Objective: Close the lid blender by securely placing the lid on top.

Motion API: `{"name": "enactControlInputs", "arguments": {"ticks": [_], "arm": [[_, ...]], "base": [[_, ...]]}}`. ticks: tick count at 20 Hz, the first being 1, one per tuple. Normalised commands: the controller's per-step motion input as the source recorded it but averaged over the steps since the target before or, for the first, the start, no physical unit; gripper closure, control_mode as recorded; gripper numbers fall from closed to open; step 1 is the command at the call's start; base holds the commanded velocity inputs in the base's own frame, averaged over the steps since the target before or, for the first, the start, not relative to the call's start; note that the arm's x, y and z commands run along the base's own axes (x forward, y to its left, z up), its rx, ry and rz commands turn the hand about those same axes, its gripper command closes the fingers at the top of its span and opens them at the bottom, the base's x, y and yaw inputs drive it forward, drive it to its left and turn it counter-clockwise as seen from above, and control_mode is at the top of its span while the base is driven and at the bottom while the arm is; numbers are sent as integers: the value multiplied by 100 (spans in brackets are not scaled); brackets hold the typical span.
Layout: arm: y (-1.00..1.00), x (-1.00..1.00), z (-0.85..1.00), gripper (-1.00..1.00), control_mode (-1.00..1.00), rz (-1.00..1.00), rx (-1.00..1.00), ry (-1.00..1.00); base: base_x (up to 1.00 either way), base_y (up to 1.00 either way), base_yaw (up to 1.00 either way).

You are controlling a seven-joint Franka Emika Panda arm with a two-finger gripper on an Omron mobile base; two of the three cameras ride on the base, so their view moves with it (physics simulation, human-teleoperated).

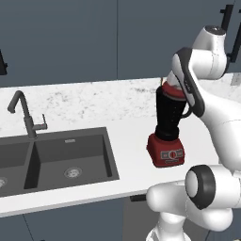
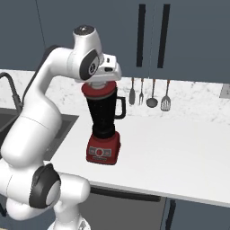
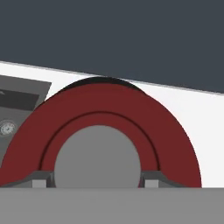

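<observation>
Seating step: the lid (image 2: 99, 90) sits at the mouth of the blender (image 2: 104, 121), with the tool (image 3: 99, 181) directly above it on the grey centre knob.
Tool state: in the hand view the two fingertips (image 3: 38, 180) flank the knob, one on each side and close against it; they look closed on the knob, so I judge the lid to be gripped there, though actual contact is hard to confirm.
Lid position: in the right base view the red cap lies across the jar's rim, roughly level; a thin dark arc of the jar shows past the lid's far edge in the hand view, so it seems centred or nearly so.
Blender position: upright on the white surface (image 2: 179, 148), red square base down, handle pointing toward the hanging utensils (image 2: 149, 93); the sink (image 1: 61, 157) lies well apart on the other side.
Task progress: late, by my reading; the lid is on top but whether it is fully pressed home cannot be told.
Next move calls for: a short, straight downward press, keeping the lid flat, then parting the fingers and lifting clear without dragging the cap.
</observation>
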Motion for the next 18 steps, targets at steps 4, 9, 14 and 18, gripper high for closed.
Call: {"name": "enactControlInputs", "arguments": {"ticks": [4, 9, 14, 18], "arm": [[-14, 0, 20, 100, -100, -4, 0, 2], [-1, 3, 3, 100, -100, -3, 0, 3], [6, 23, -4, 100, -100, 0, 0, -1], [1, 34, 0, 100, -100, 0, 0, -5]], "base": [[0, 0, 0], [0, 0, 0], [0, 0, 0], [0, 0, 0]]}}
